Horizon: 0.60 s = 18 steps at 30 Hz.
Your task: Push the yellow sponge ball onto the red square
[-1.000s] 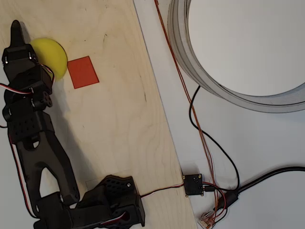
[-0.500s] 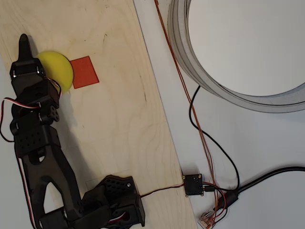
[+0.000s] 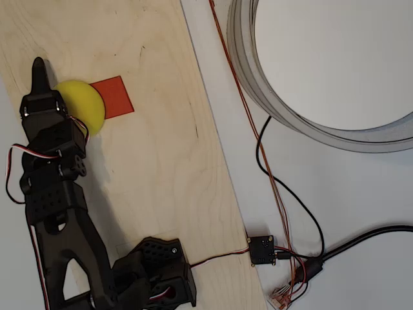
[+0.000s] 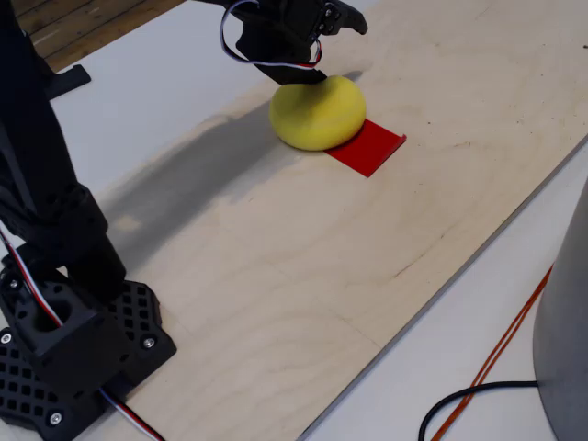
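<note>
The yellow sponge ball lies on the plywood board and covers the left edge of the red square in the overhead view. In the fixed view the ball sits on the near-left part of the square. My black gripper presses against the ball's left side, its jaws part open with nothing between them. In the fixed view the gripper hangs just above and behind the ball.
The arm's base stands at the board's bottom left. The board ends at a slanted right edge. Beyond it lie orange and black cables, a small black circuit box and a large grey ring.
My arm has swung to the right and rolled the ball with it. The ball went from left of the red square to overlapping its left edge.
</note>
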Motion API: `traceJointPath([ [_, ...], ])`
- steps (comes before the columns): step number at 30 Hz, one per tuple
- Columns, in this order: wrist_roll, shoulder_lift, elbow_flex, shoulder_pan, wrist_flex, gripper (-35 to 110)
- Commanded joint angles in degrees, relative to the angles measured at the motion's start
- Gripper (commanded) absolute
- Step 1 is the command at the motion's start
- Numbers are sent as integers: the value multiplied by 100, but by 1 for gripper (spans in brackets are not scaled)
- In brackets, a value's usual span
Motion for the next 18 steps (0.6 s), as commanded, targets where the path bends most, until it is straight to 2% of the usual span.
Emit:
traceJointPath([
  [1, -9, 272, 70, 105, 0, 29],
  [12, -1020, 536, -686, 123, 0, 33],
  [18, -993, 606, -817, -185, -9, 33],
])
